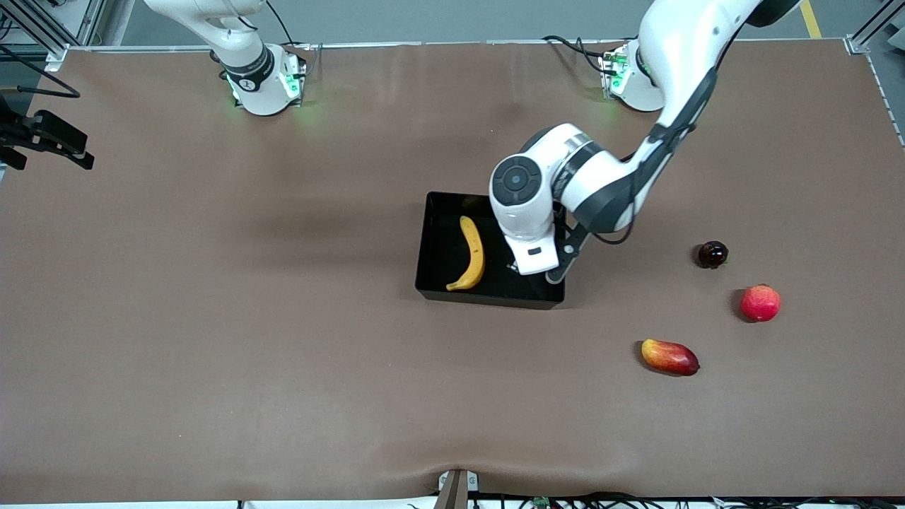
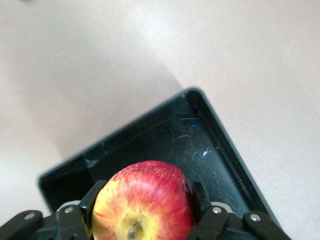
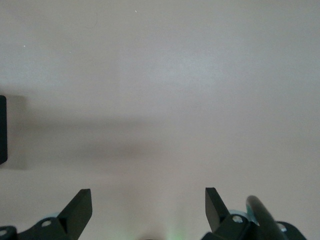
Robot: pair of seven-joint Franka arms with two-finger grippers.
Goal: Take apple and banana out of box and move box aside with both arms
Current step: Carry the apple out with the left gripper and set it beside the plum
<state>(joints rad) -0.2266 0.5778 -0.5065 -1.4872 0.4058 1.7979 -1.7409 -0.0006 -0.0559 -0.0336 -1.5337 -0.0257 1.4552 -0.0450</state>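
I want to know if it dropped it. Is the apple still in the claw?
Yes. The left gripper grips the apple on both sides, over the box.

The left arm (image 1: 608,177) reaches over the black box (image 1: 431,247), where the banana (image 1: 471,253) lies. A mango (image 1: 669,356), a pinkish-red fruit (image 1: 760,302) and a dark fruit (image 1: 713,254) lie on the table (image 1: 212,318) toward the left arm's end.
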